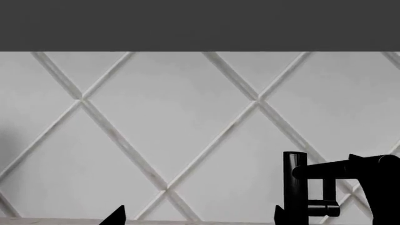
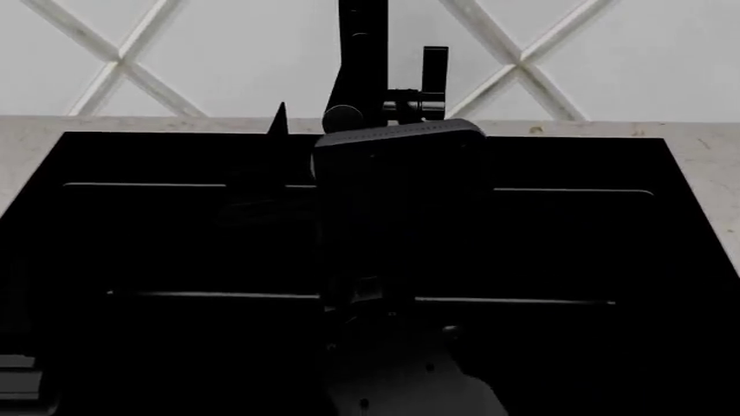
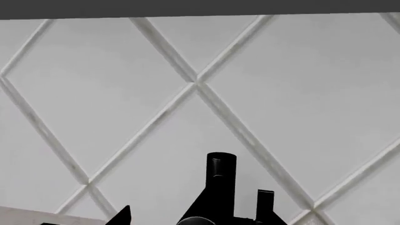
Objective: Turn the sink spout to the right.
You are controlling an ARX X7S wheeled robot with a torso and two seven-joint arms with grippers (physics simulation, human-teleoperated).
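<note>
In the left wrist view, the sink spout [image 1: 340, 166] is a black tube that goes sideways from a tall black post [image 1: 294, 185], in front of a white wall with diamond tiles [image 1: 175, 122]. A short black handle [image 1: 325, 206] sticks out lower on the post. Two dark finger tips show at the edge, wide apart; the left fingers are open.

In the head view, the sink [image 2: 682, 173] is a large black basin, and its inside is too dark to see any content. A pale stone surface [image 2: 711, 143] borders it at the back and sides. The spout's post [image 2: 360, 52] stands at the back edge, in the middle, with the side handle [image 2: 434, 74] just beside it. A dark arm part [image 2: 399, 173] covers the middle of the basin.

In the right wrist view, the post [image 3: 220, 187] is seen near the fingers; both tips are visible, well apart, so they are open.
</note>
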